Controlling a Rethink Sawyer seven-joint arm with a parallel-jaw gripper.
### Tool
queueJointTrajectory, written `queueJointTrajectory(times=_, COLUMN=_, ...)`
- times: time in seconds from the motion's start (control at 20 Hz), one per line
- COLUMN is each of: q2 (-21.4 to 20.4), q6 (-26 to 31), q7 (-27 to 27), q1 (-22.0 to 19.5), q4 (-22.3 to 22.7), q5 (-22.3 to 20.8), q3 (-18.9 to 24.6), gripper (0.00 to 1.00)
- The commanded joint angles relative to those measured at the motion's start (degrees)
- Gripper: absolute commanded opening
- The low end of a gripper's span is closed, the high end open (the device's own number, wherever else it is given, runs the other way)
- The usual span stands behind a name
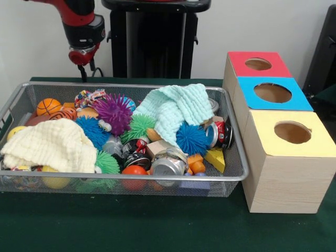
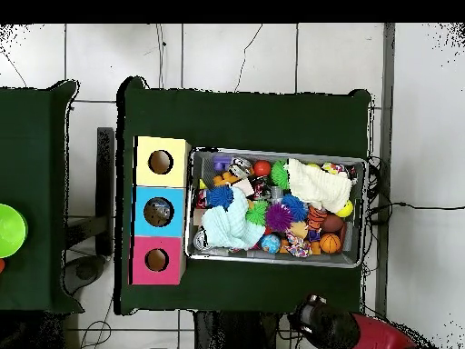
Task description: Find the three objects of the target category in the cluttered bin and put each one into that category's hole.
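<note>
A wire mesh bin (image 1: 126, 85) (image 2: 272, 153) is crammed with mixed objects. Among them are a purple spiky ball (image 1: 113, 112), a blue spiky ball (image 1: 191, 139), a green spiky ball (image 1: 139, 126), a silver can (image 1: 168, 164), a red-labelled can (image 1: 220, 135), an orange basketball (image 1: 48, 106) and a yellow wedge (image 1: 215, 159). A mint cloth (image 1: 176, 110) (image 2: 227, 227) and a cream cloth (image 1: 52, 147) (image 2: 318, 186) cover part of the pile. My gripper (image 1: 81, 56) hangs low behind the bin's far left corner, outside it, touching nothing.
A wooden box beside the bin has three round holes, in a red top (image 1: 258, 64) (image 2: 156, 260), a blue top (image 1: 272, 93) (image 2: 158, 212) and a yellow top (image 1: 292, 132) (image 2: 161, 162). A green bowl (image 2: 7, 234) sits on a separate table.
</note>
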Motion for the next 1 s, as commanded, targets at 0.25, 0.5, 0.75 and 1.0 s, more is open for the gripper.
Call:
queueJointTrajectory(times=0.25, q2=-4.6, q6=4.3, q7=-13.4, q1=-4.0, q4=-5.3, q5=0.0, q3=14.2, gripper=1.0)
queueJointTrajectory(times=0.5, q2=-4.3, q6=5.2, q7=-13.8, q1=-4.6, q4=-6.6, q5=-0.9, q3=15.1, gripper=1.0)
queueJointTrajectory(times=0.75, q2=-0.8, q6=2.6, q7=-14.0, q1=-5.8, q4=-9.5, q5=-4.2, q3=14.8, gripper=1.0)
queueJointTrajectory(times=1.0, q2=-1.7, q6=0.8, q7=-11.4, q1=-5.1, q4=-9.7, q5=-4.4, q3=14.8, gripper=1.0)
